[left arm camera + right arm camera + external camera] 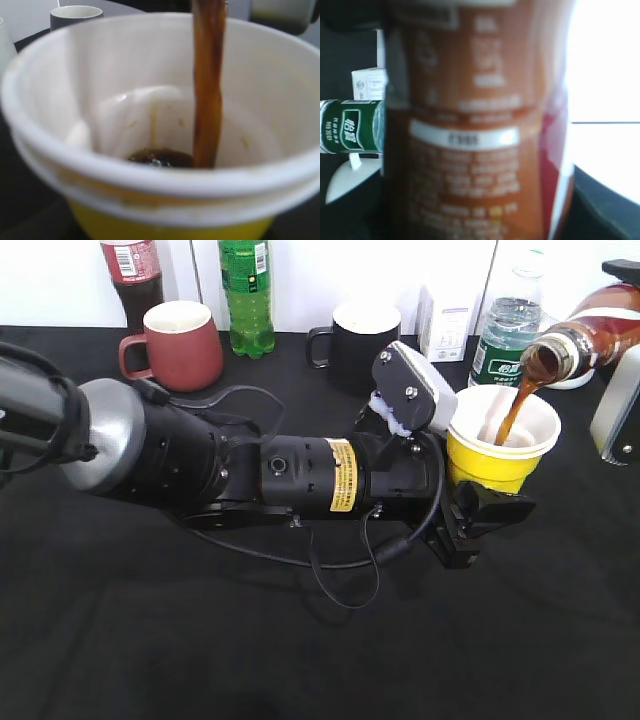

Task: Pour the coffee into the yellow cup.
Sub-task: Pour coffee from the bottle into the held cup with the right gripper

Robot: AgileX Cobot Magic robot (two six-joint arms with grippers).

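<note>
The left gripper (478, 502) clamped the yellow cup (500, 440) near the table's right edge. Above, the coffee bottle (590, 335), probably gripped by the unseen right gripper, poured (stream well inside the rim); a large drift risked spilling outside.

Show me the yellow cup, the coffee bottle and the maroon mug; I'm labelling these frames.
yellow cup (487, 462): exterior view, yellow outer wall below the white rim.
coffee bottle (592, 335): exterior view, tilted brown body near the neck.
maroon mug (187, 355): exterior view, front of its wall.
</note>
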